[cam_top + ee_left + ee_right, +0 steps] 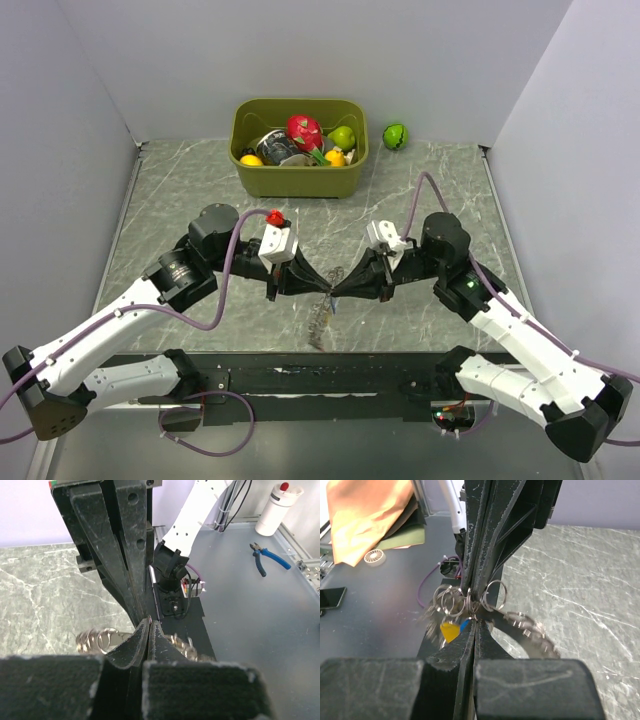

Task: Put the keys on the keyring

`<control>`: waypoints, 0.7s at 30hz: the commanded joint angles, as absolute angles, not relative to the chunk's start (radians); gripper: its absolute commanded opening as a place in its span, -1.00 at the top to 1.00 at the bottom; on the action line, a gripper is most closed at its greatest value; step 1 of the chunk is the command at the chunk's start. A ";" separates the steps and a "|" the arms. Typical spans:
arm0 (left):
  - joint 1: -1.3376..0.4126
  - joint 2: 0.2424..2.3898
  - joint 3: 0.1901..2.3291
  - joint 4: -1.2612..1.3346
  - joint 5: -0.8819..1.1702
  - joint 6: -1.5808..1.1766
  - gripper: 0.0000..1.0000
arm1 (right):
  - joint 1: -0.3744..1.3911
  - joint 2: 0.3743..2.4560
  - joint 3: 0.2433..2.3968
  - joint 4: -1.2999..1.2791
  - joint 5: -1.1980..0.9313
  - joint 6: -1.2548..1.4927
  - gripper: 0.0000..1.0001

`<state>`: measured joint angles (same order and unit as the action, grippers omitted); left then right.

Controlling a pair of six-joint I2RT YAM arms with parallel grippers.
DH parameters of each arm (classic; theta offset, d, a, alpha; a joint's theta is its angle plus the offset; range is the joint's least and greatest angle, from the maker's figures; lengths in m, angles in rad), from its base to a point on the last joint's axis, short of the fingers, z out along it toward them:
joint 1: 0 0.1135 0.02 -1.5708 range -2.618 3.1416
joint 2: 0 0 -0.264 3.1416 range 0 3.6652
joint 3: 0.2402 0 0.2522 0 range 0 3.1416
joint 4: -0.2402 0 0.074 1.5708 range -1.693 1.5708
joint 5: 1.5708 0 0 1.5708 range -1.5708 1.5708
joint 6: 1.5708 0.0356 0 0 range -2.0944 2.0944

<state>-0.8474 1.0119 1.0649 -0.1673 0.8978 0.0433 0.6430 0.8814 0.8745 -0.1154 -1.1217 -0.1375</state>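
Both grippers meet tip to tip above the middle of the marble table. My left gripper (322, 288) (149, 623) is shut. My right gripper (338, 289) (476, 622) is shut too, pressed against the left's fingers. The keyring (321, 326) (536, 635), shiny silver metal, hangs from that meeting point. Small silver split rings (449, 600) (96, 640) bunch at the tips. Below them dangle keys with a yellow head (449, 630) and a blue head (465, 625). The fingers hide exactly which part each one pinches.
An olive bin (298, 185) of toy fruits stands at the back centre, with a green toy fruit (396, 136) to its right on the table. Off the table lie blue pliers (267, 560), a white bottle (279, 502) and an orange cloth (367, 515).
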 commanded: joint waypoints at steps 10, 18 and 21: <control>-0.848 1.000 1.083 -0.026 0.953 0.009 0.98 | 0.680 0.786 0.785 0.035 -0.853 -0.049 0.68; -0.848 0.989 1.065 -0.040 0.922 0.014 0.98 | 0.680 0.701 0.772 0.005 -0.750 -0.087 -0.48; -0.847 0.992 1.058 -0.060 0.905 0.023 0.98 | 0.678 0.657 0.746 0.017 -0.700 -0.089 -0.75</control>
<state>-0.8452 1.0149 1.0595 -0.1146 0.9085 0.0223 0.6781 0.7170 0.7738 -0.0139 -0.8013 -0.0711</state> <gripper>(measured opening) 0.021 0.813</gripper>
